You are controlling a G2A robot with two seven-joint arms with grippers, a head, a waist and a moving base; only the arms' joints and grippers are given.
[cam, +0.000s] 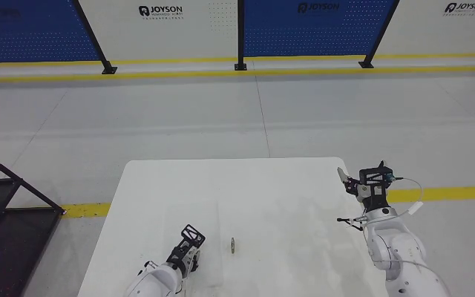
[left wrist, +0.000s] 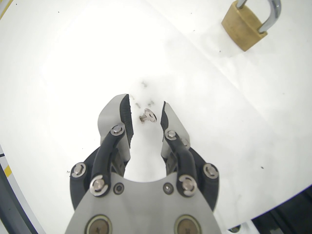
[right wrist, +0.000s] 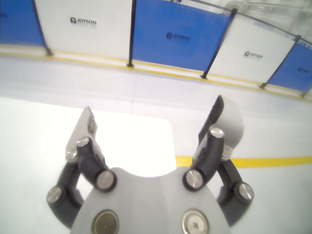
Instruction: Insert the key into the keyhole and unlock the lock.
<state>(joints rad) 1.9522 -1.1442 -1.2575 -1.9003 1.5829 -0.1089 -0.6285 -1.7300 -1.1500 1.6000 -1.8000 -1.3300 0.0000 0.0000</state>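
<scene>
Brass lock [left wrist: 243, 31]: a padlock with a silver shackle [left wrist: 270, 3], both shackle legs meeting the body; it rests on the white counter [left wrist: 73, 49], well apart from the key; from above it [cam: 233, 245] sits near the counter's near edge, just to the robot's right of the left tool [cam: 193, 236]; whether it stands or lies flat cannot be told.
Key [left wrist: 148, 116]: small and silver, with a round head; it lies on the counter in the gap between the left tool's black ribbed pads [left wrist: 125, 115], touching neither of them.
Left tool [left wrist: 146, 99]: low over the counter close to the near edge; its fingers are apart, one on each side of the key, the pads facing each other; nothing is gripped.
Right tool [right wrist: 153, 103]: raised at the counter's right edge, near the far right corner [cam: 362, 177]; its fingers are spread wide with nothing between them; it points out over the floor toward the fence.
Counter [cam: 282, 200]: white with rounded corners; small dark scuffs mark the surface around the key.
Floor [cam: 223, 111]: pale grey, crossed by yellow lines [cam: 438, 194].
Fence [cam: 319, 26]: blue and white panels on black posts, along the far side of the floor.
</scene>
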